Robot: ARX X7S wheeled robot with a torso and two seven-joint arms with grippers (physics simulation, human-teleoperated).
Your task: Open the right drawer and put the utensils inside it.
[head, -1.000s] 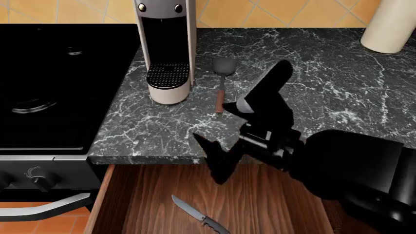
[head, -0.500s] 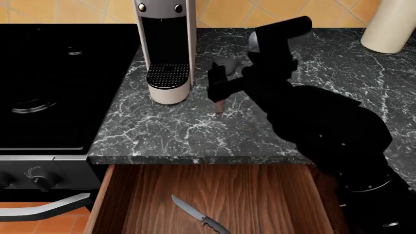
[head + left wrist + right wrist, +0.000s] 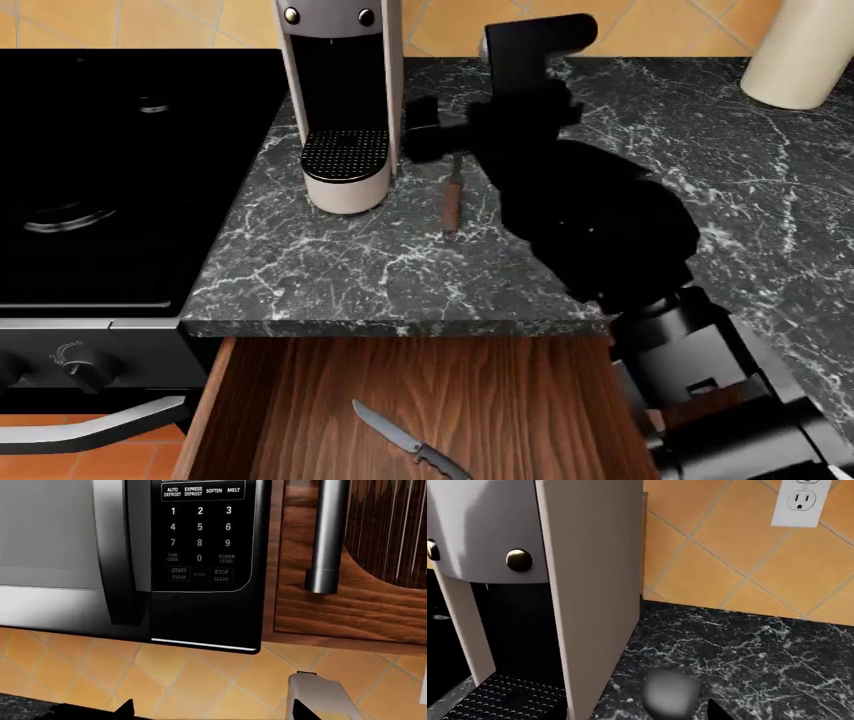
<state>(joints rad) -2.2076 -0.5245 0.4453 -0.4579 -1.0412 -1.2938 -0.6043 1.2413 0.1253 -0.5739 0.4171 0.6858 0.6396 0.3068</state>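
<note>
The right drawer [image 3: 547, 400] stands pulled open below the counter edge. The knife [image 3: 407, 442], silver blade and dark handle, lies inside it at the front left. On the counter lies the spatula; its reddish-brown handle [image 3: 453, 205] shows, and its grey head [image 3: 671, 695] sits just below my right gripper [image 3: 447, 135]. That gripper hovers over the head, open, with one dark fingertip [image 3: 718, 712] beside it. My left gripper [image 3: 213, 712] is out of the head view; it is raised toward the microwave, open and holding nothing.
A white coffee machine [image 3: 340, 100] stands close to the left of the spatula. A black stove [image 3: 120, 170] lies further left. A white cylinder [image 3: 801, 55] is at the back right. A microwave [image 3: 133, 555] and a cabinet handle [image 3: 327, 535] hang above.
My right arm has swung from above the open drawer to the back of the counter, and now sits over the spatula's head. The knife has stayed in the drawer.
</note>
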